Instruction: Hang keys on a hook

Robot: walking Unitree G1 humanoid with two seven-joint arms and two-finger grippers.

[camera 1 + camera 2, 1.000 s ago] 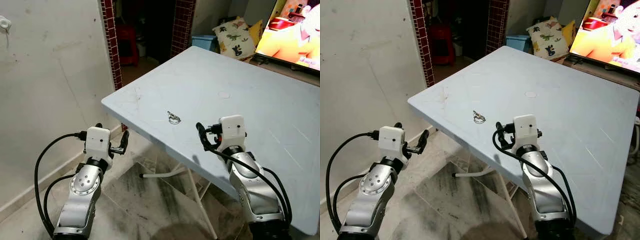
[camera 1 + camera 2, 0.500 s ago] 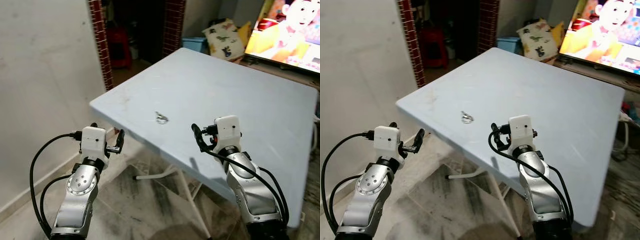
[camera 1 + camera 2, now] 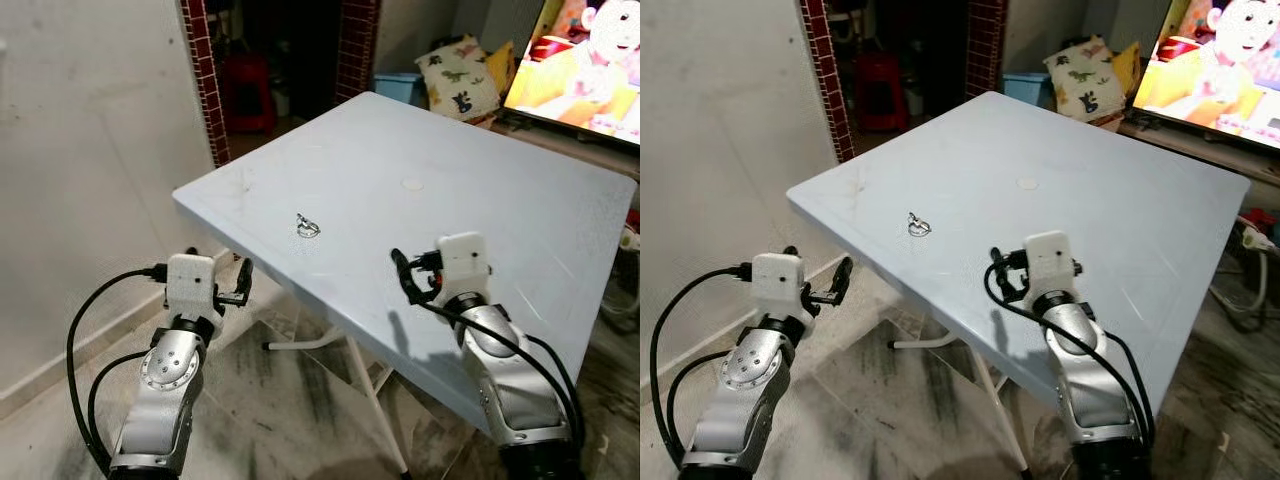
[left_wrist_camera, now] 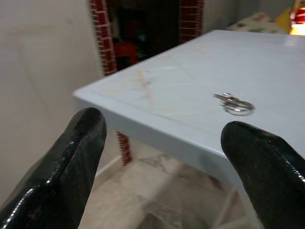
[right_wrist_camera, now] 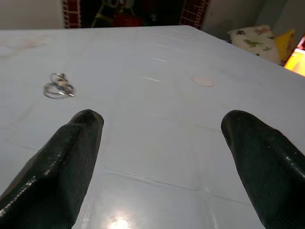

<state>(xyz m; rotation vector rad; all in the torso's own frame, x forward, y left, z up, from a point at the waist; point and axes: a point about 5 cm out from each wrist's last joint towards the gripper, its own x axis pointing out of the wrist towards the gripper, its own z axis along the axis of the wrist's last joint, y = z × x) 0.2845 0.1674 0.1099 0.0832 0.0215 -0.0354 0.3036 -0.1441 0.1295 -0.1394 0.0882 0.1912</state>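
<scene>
1. Lying flat on the pale blue surface [image 3: 480, 170], the keys [image 3: 307, 227] rested near the corner closest to the brick doorway [image 3: 210, 80], well inside the edges.
2. The keys appeared as a small metal ring with a short piece attached. Judged from that: light, rigid, thin, and likely to slide on the smooth top when nudged.
3. A pinch on the ring rim, or on the raised piece beside it, looked the most practical hold; a flat ring offers little height for the fingers, so a low, near-level approach would be needed.
4. The right end effector [image 5: 162, 143] was held over the surface with its fingers spread wide and nothing between them. In the right wrist view the keys [image 5: 58, 86] lay ahead and off to one side, apart from the fingers.
5. The left end effector [image 4: 167, 157] was held above and outside the surface edge, over the floor [image 3: 300, 420], fingers likewise spread and empty. The keys [image 4: 233, 103] lay beyond the edge, apart from it.
6. Neither end effector touched the keys; the pick-up was not yet begun.
</scene>
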